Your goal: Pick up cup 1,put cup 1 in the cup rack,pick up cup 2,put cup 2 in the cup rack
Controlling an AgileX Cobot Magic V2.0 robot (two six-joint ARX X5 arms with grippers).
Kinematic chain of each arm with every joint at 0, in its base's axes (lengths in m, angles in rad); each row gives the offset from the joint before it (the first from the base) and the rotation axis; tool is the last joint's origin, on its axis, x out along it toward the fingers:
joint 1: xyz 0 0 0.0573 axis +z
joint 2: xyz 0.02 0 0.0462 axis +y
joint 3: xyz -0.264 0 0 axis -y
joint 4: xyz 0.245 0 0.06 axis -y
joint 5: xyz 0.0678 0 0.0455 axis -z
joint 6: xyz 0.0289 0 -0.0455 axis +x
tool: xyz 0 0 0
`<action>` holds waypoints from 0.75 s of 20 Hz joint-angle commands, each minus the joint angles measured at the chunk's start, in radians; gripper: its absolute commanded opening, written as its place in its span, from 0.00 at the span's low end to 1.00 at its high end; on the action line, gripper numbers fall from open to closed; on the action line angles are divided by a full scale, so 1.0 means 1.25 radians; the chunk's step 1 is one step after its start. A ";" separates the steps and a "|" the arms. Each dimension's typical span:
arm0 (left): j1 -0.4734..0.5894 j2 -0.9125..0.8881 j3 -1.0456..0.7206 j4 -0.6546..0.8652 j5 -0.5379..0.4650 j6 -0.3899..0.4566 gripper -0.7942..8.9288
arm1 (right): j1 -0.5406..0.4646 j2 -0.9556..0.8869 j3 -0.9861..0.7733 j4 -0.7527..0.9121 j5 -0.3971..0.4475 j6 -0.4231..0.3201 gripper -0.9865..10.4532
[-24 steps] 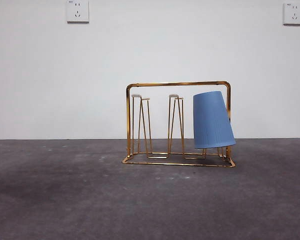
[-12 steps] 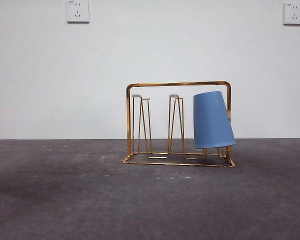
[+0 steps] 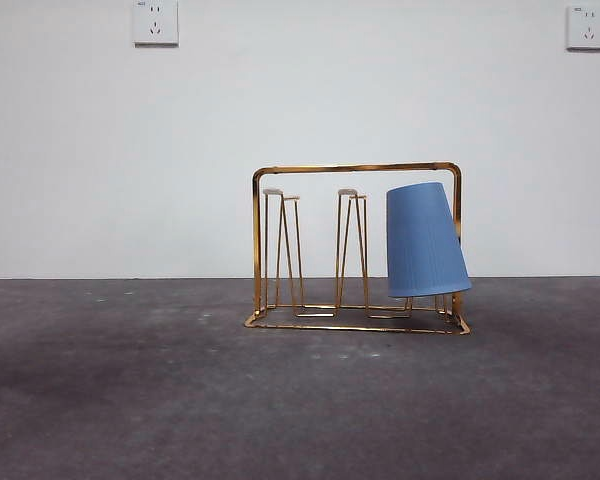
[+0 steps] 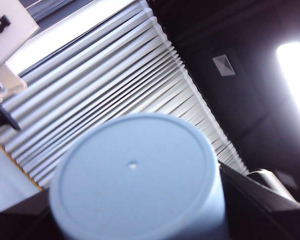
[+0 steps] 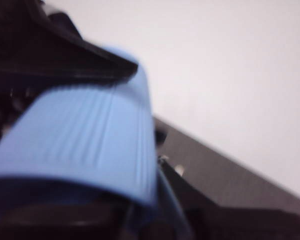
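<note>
one blue cup (image 3: 425, 240) on gold cup rack (image 3: 356, 250), right peg | left claw (image 4: 135, 212) clamps pale cup (image 4: 133, 170) | right claw (image 5: 65, 165) apparently clamps same ribbed cup (image 5: 90, 135) | unracked

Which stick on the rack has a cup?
The peg at the right end of the cup rack, front view: a blue cup sits upside down there. The others are bare.

White wall (image 3: 300, 100) with two sockets (image 3: 155, 22) behind dark grey tabletop (image 3: 180, 400).
</note>
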State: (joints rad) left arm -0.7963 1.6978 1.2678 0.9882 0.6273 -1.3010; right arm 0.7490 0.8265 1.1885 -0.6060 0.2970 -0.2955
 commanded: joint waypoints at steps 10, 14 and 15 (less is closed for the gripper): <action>0.166 -0.106 0.000 -0.378 0.030 0.409 0.08 | 0.002 -0.130 -0.010 -0.262 0.124 0.113 0.28; 0.172 -0.224 0.000 -0.795 -0.384 0.867 0.08 | 0.002 -0.190 -0.010 -0.316 0.149 0.152 0.28; 0.170 -0.229 0.000 -0.805 -0.446 0.907 0.08 | 0.002 -0.195 -0.010 -0.320 0.154 0.154 0.28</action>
State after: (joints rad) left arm -0.5831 1.3972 1.2697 -0.0189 0.1181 -0.3733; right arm 0.7517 0.5812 1.1831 -1.0103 0.4850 -0.1268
